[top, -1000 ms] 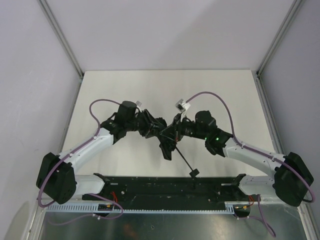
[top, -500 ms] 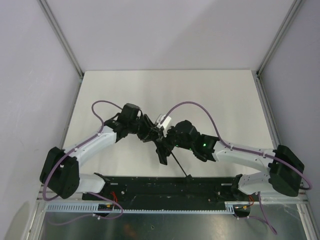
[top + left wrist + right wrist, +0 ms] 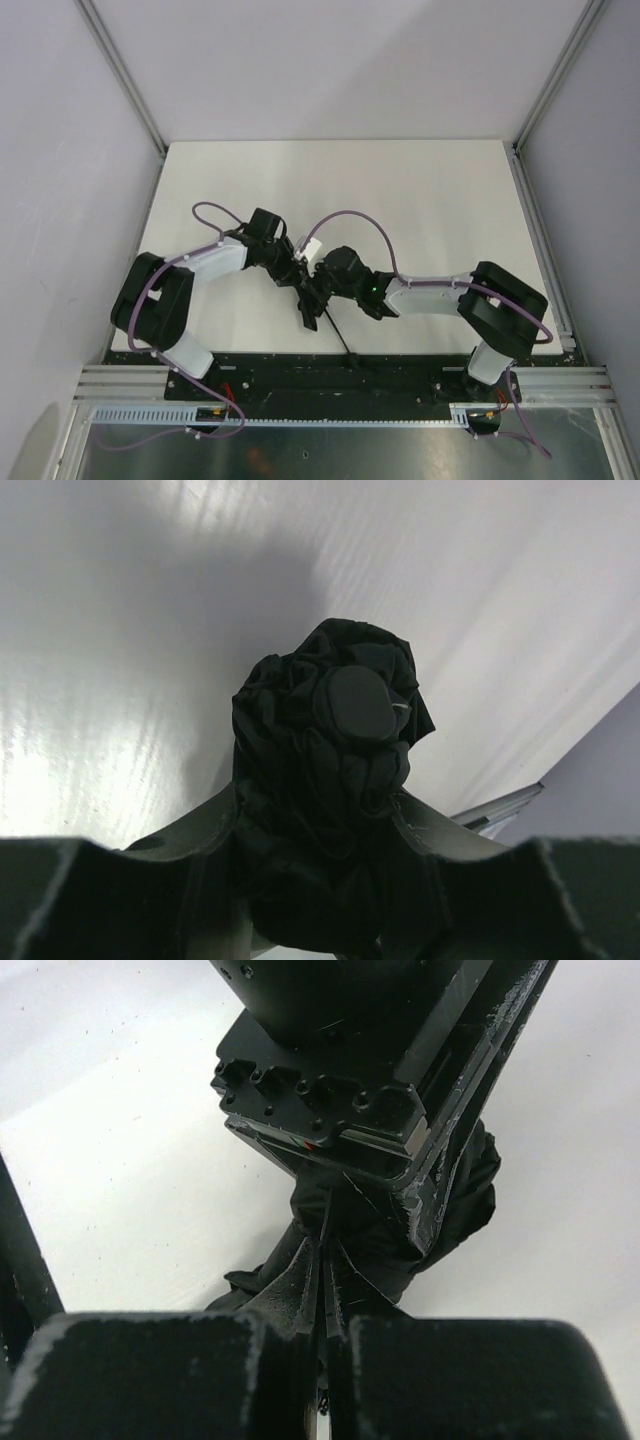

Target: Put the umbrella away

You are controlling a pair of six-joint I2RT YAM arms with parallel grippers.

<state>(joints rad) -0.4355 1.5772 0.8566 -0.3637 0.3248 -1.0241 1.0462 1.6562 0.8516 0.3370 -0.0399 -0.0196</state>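
Grips the umbrella [image 3: 310,298] from both sides, over the near middle of the white desk [image 3: 420,190], not far from its front edge. Clamps the crumpled black canopy [image 3: 300,770] in the left tool [image 3: 315,815], with fingers [image 3: 195,830] partly spread and pressed into the fabric on either flank. Shows, from the left wrist, a round flat cap [image 3: 355,705] at the end of the bundle, facing the lens, with bare desk behind it. Pinches from the opposite side with the right tool [image 3: 322,1355], fingers [image 3: 150,1375] squeezed to a hairline slit, with a thin black strip of the umbrella caught in that slit and leading up into the folds. Places the left tool's blocky black body directly beyond that pinch in the right wrist view, with dark fabric bulging out beside it. Brings both tools nose to nose at the bundle as seen from above, left arm reaching in from the left, right arm from the right. Points the thin shaft [image 3: 338,337] out of the canopy toward the near right, down to the black rail [image 3: 420,372] along the desk's front. Loses the shaft's far end against that rail. Cannot tell whether the canopy rests on the desk or hangs just clear of it.
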